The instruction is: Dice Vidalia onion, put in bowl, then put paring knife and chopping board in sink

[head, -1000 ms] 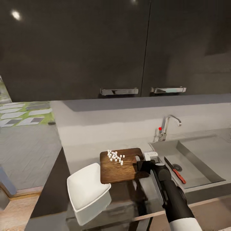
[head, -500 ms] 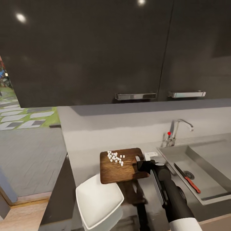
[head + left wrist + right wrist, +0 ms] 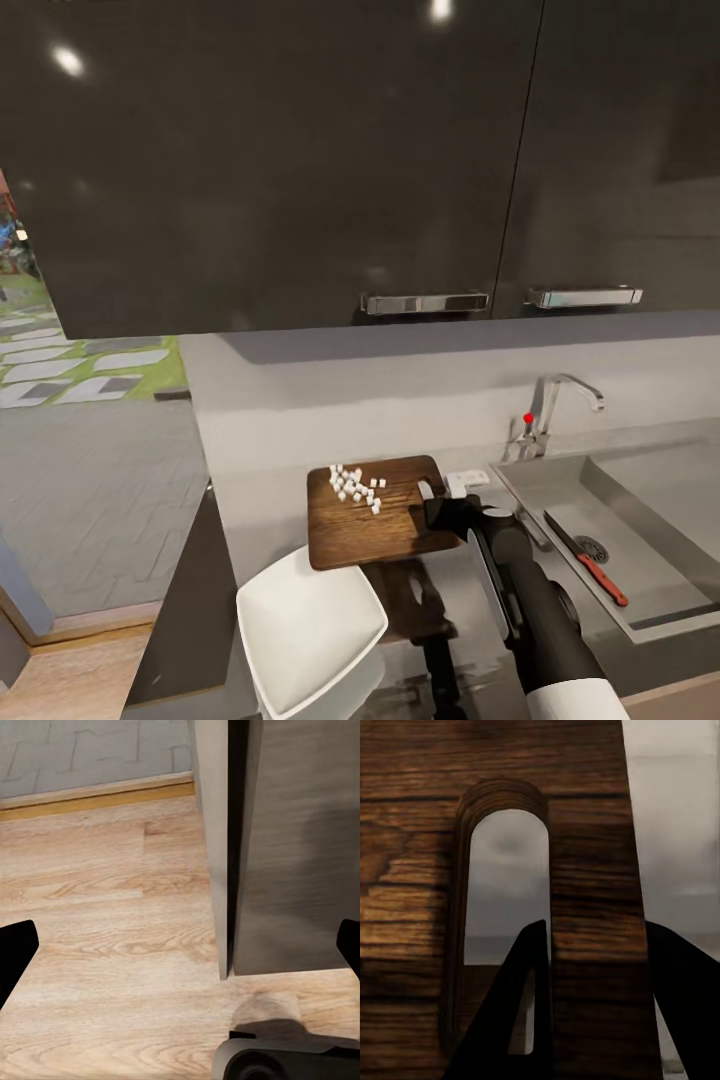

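The brown chopping board (image 3: 375,520) hangs level above the countertop (image 3: 270,500), casting a shadow below it. My right gripper (image 3: 432,503) is shut on its right edge beside the handle slot. In the right wrist view the gripper (image 3: 596,937) clamps the wooden strip next to the slot of the board (image 3: 510,765). The Vidalia onion, as small white diced bits (image 3: 355,486), lies on the board's far left part. The white bowl (image 3: 310,625) sits below the board's near left corner. The paring knife (image 3: 588,560) lies in the sink (image 3: 650,590). My left gripper (image 3: 180,952) is open over the wood floor.
A chrome faucet (image 3: 555,405) with a red knob stands behind the sink. Dark wall cabinets (image 3: 300,160) with steel handles hang overhead. The counter ends just left of the bowl. A grey cabinet side (image 3: 292,847) rises from the wood floor (image 3: 97,945).
The head view swung left a second ago, shifting the sink rightward in the picture. Since half a second ago the board with the onion bits has risen slightly in my right gripper.
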